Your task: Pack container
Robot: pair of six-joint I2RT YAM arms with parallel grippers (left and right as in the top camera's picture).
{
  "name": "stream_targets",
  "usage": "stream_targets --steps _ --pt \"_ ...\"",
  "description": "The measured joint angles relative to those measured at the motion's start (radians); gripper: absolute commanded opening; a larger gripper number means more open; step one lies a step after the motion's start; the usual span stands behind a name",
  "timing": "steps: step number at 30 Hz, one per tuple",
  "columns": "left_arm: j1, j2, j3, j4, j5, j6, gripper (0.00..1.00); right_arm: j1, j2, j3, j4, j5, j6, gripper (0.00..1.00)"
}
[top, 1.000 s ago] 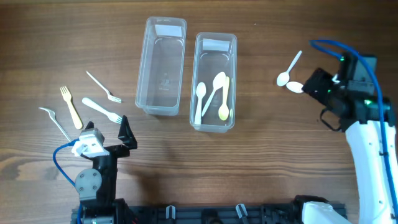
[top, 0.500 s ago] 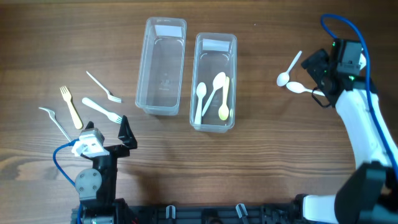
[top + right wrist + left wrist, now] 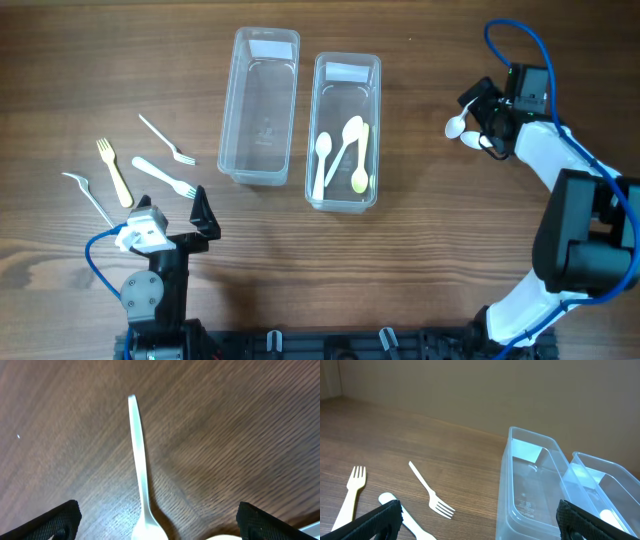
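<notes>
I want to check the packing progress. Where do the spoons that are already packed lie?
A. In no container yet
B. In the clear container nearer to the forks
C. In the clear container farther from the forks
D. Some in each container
C: the spoons lie in the farther container, away from the forks, and the nearer container holds no cutlery.

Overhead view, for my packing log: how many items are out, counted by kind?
Clear rectangular plastic containers: 2
White and cream plastic forks: 4, all loose at the left
White, cream and yellow plastic spoons: 5, with 3 inside the right-hand container and 2 loose at the right
Total: 11
</notes>
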Motion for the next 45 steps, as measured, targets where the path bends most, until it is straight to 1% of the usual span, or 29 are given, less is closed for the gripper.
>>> stream_targets --steps 4,10,16,22,26,30,37,41,45 --pt "0.000 0.000 0.000 0.000 0.000 0.000 1.00 0.000 0.006 0.000 -0.086 -0.026 -0.002 1.00" --pt "0.000 0.000 0.000 0.000 0.000 0.000 1.00 0.000 0.006 0.018 -0.189 -0.085 -0.095 1.00" --pt "0.000 0.000 0.000 0.000 0.000 0.000 1.00 0.000 0.002 0.027 -0.275 -0.126 -0.237 1.00" --pt "0.000 0.000 0.000 0.000 0.000 0.000 1.00 -0.001 -0.003 0.032 -0.359 -0.190 -0.427 1.00" --pt "0.000 0.000 0.000 0.000 0.000 0.000 1.00 -0.001 -0.007 0.034 -0.433 -0.214 -0.500 1.00" --pt "0.000 0.000 0.000 0.000 0.000 0.000 1.00 -0.001 -0.011 0.037 -0.501 -0.227 -0.541 1.00" --pt "0.000 0.000 0.000 0.000 0.000 0.000 1.00 -0.001 -0.016 0.037 -0.571 -0.246 -0.657 1.00" --pt "0.000 0.000 0.000 0.000 0.000 0.000 1.00 -0.001 -0.048 0.016 -0.610 -0.253 -0.686 1.00" --pt "0.000 0.000 0.000 0.000 0.000 0.000 1.00 -0.001 -0.188 0.007 -0.635 -0.257 -0.707 1.00"
